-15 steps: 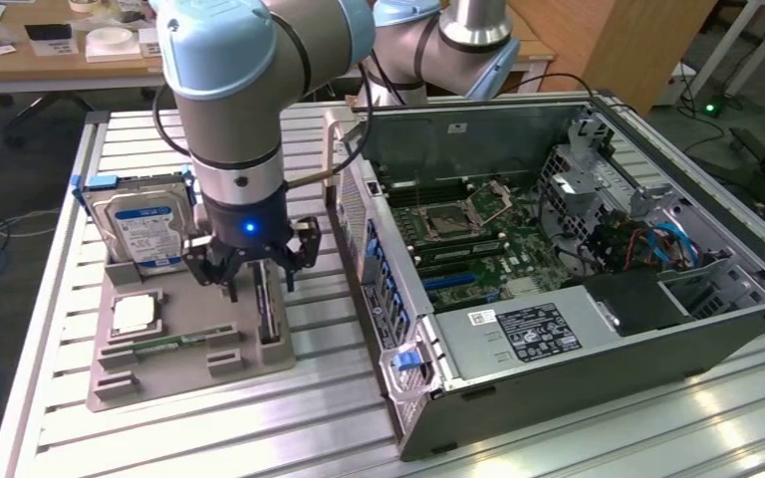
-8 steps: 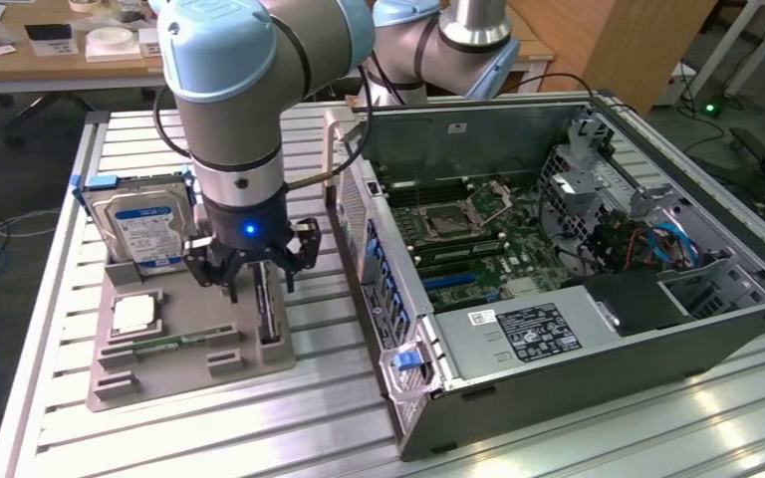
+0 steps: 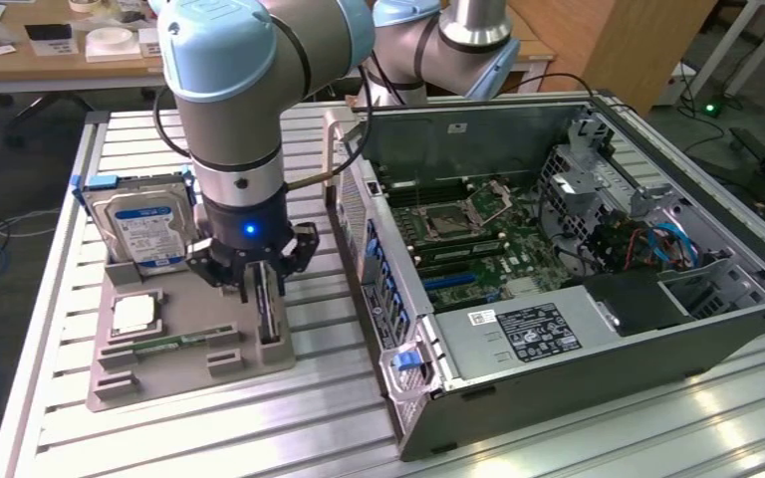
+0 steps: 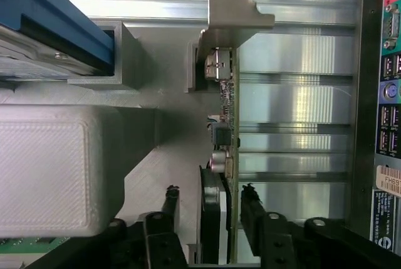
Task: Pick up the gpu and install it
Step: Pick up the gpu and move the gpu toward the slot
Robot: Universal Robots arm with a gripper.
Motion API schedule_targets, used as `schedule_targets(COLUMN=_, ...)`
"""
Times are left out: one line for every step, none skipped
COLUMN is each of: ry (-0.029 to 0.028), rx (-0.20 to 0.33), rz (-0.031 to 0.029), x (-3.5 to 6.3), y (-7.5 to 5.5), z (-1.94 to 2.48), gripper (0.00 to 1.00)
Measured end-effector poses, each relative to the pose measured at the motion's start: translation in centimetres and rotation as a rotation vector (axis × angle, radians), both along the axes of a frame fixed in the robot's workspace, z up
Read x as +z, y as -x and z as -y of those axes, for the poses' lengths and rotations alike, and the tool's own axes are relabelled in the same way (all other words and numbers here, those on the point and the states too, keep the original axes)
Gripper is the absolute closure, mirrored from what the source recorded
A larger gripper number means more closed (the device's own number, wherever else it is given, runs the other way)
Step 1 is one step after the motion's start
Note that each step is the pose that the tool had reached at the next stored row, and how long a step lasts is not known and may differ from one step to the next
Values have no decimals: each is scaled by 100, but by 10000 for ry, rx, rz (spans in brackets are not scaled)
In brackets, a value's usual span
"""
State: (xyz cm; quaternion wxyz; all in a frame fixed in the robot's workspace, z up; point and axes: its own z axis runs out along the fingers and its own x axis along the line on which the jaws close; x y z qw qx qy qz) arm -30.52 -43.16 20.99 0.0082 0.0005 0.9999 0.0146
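Observation:
The gpu is a thin black card standing on edge in a slot of the grey holder on the slatted table. My gripper has come down over its top edge. In the wrist view the gpu runs between my two black fingers, and the gripper straddles it. One finger lies close against the green board edge; a visible gap separates the other from the card's black face. The jaws stand open around the card, which rests in its slot.
The same holder carries a silver hard drive with a blue-white label and a small square chip. The opened computer case lies at the exterior view's right, motherboard exposed, its port panel close beside the holder.

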Motion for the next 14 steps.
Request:
schedule_targets(ry=0, rx=0, rz=0, x=0, y=0, z=0, gripper=49)
schedule_targets(ry=0, rx=0, rz=0, x=0, y=0, z=0, gripper=55)
schedule_targets(ry=0, rx=1, rz=0, x=0, y=0, z=0, gripper=61)
schedule_targets(ry=-1, rx=0, rz=0, x=0, y=0, z=0, gripper=61)
schedule_targets(ry=0, rx=0, rz=0, x=0, y=0, z=0, gripper=67)
schedule_targets(ry=0, rx=0, rz=0, x=0, y=0, z=0, gripper=72)
schedule_targets(ry=0, rx=0, rz=0, x=0, y=0, z=0, gripper=72)
schedule_targets(ry=0, rx=0, rz=0, x=0, y=0, z=0, gripper=72)
schedule_targets(ry=0, rx=0, rz=0, x=0, y=0, z=0, gripper=72)
schedule_targets(ry=0, rx=0, rz=0, x=0, y=0, z=0, gripper=72)
schedule_targets(ry=0, rx=0, rz=-1, x=0, y=0, z=0, gripper=72)
schedule_targets(ry=0, rx=0, rz=-1, x=0, y=0, z=0, gripper=72)
schedule_targets(ry=0, rx=0, rz=-1, x=0, y=0, z=0, gripper=72)
schedule_targets(ry=0, rx=0, rz=0, x=0, y=0, z=0, gripper=72)
